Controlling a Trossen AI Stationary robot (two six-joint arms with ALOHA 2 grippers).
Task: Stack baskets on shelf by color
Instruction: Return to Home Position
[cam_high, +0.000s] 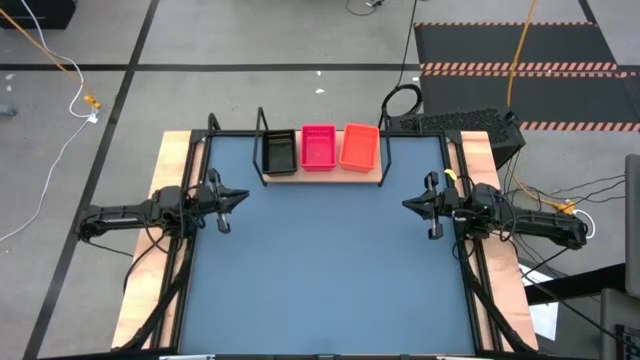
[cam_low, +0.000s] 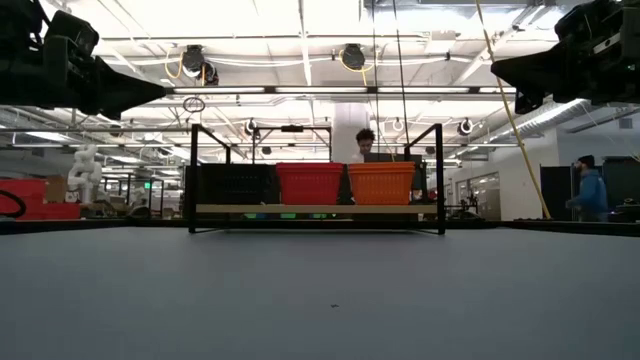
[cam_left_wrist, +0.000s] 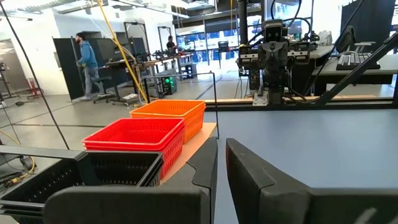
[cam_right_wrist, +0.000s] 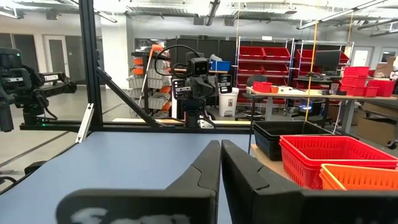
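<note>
My left gripper (cam_high: 243, 197) and right gripper (cam_high: 407, 205) closed, empty, at table's sides | black baskets (cam_high: 279, 153), red baskets (cam_high: 318, 147), orange baskets (cam_high: 360, 146) stacked on far shelf (cam_high: 325, 177) | likely light, stiff mesh; pinch a rim.

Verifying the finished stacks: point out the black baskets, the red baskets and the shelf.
black baskets (cam_high: 279, 153): high view, floor of the top basket.
red baskets (cam_low: 309, 184): low view, front mesh wall.
shelf (cam_low: 320, 209): low view, front edge of the plank.
</note>
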